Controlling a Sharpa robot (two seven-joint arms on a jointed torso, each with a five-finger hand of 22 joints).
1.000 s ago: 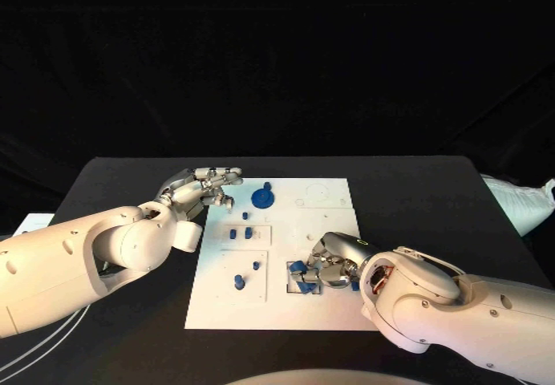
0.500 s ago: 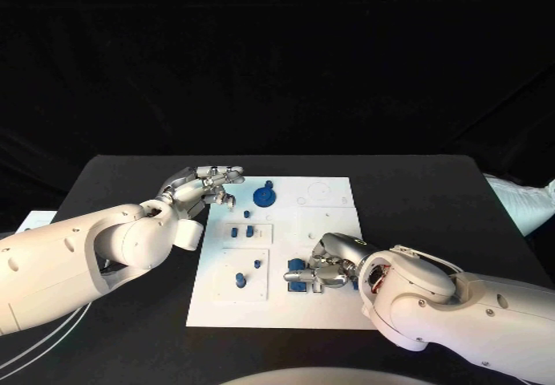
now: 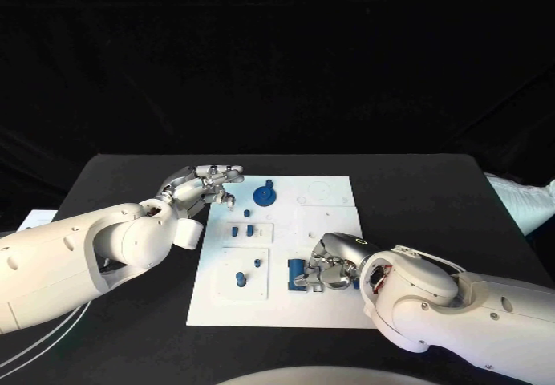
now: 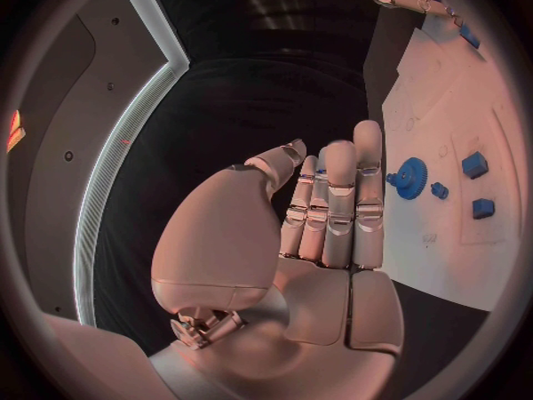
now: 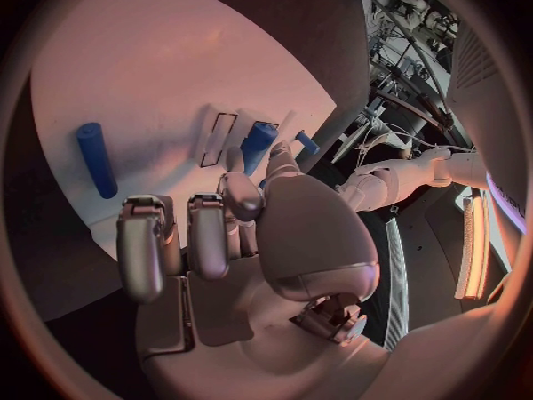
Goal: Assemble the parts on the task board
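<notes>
While the right hand (image 3: 327,267) crouches over the near middle of the white task board (image 3: 330,216), its fingers curl down around a single blue cylinder (image 3: 301,274) at a recess there; whether it actually grips the cylinder or only presses on it cannot be told, since the fingers hide the contact; the left hand (image 3: 204,186) hovers at the board's far left edge, fingers straight and close together, holding nothing; a blue gear (image 3: 265,195) sits on the far part of the board just beside that hand, two short blue pegs (image 3: 241,231) stand in a framed panel nearer the middle, and another blue peg (image 3: 240,279) stands in the panel nearest the robot; the step in hand looks like seating a piece into the recess; to do it well, the right hand should keep the piece square to the opening, press straight down without dragging it, and lift away only once it sits flush; the worktop (image 3: 439,200) around the board is black.
</notes>
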